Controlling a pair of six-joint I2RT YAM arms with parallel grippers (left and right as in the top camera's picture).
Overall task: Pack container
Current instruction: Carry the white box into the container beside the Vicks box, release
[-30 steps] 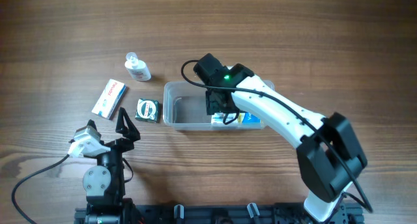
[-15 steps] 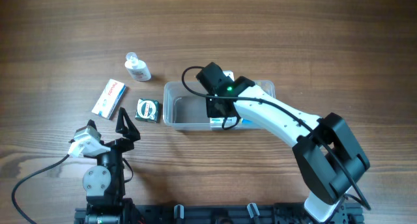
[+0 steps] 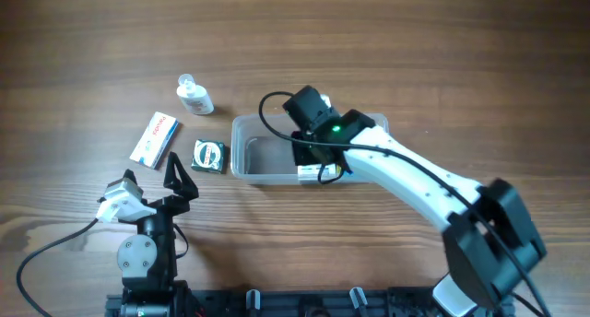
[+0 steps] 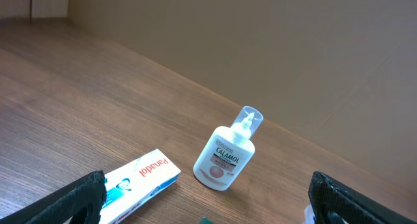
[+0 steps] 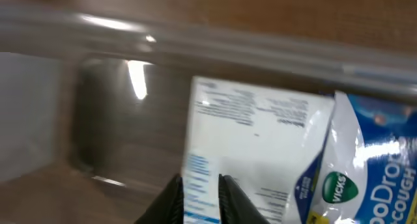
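The clear container (image 3: 251, 158) lies mid-table. Inside it, my right gripper (image 3: 313, 164) hangs low over a white printed box (image 3: 307, 173). In the right wrist view the gripper (image 5: 200, 185) is shut, its jaws nearly together just over the left edge of that box (image 5: 260, 133). A blue-and-white Vicks cough-drop pack (image 5: 368, 178) lies beside the box, behind the container's wall (image 5: 195, 45). My left gripper (image 3: 180, 174) rests open at the front left, with nothing between its fingers (image 4: 78, 198).
Left of the container lie a dark green small box (image 3: 208, 156), a white Panadol box (image 3: 154, 138) (image 4: 140, 178) and a white Calamol pump bottle (image 3: 194, 96) (image 4: 228, 155). The right arm reaches in from the front right.
The right gripper's jaws have closed from partly open, and the wrist has shifted slightly inside the container. The left arm has not moved.
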